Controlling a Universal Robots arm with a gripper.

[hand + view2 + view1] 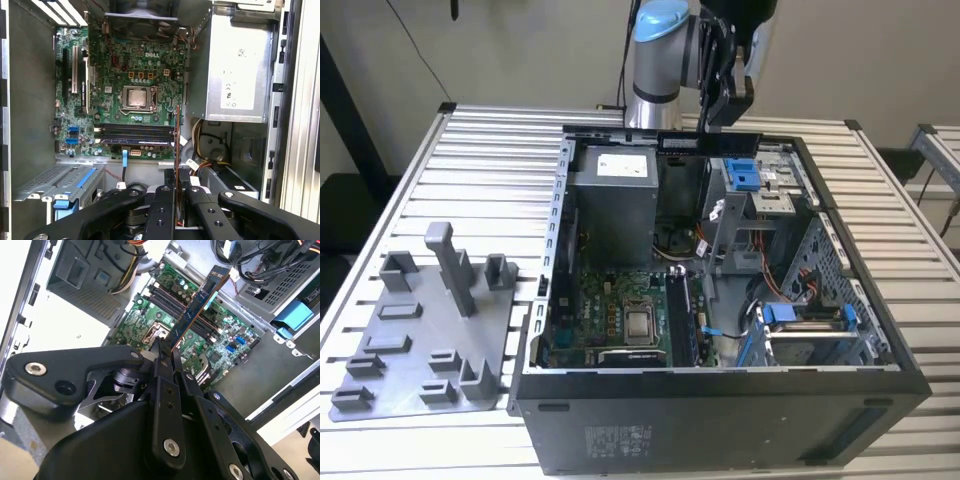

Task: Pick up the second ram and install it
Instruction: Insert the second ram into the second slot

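Overhead, the hand (718, 128) hangs at the 12 o'clock edge of the open case (720, 410) in the exterior view. Its fingers pinch the ram (710, 144) by one long edge, and the stick is in the air, well above the board (610, 310).

In the second wrist view the ram (197, 302) juts out from the hand (165, 347) over the green board (220, 347). In the first wrist view we see the ram (177, 145) edge-on as a thin line leaving the hand (176, 182), and it runs crosswise to the slots (135, 135).

We judge the step goes well only if the stick is turned parallel to a free slot, kept upright, centred along its length and lowered straight, without tilting.

Obstacles are close. The power supply (235, 65) stands beside the slots, and loose cables (200, 145) lie between the two. A drive cage (745, 172) with blue parts sits at the case's 1 o'clock, near the hand. We think the cables are the likeliest snag.

At the case's 9 o'clock, a grey holder (430, 330) lies on the desk (490, 130).
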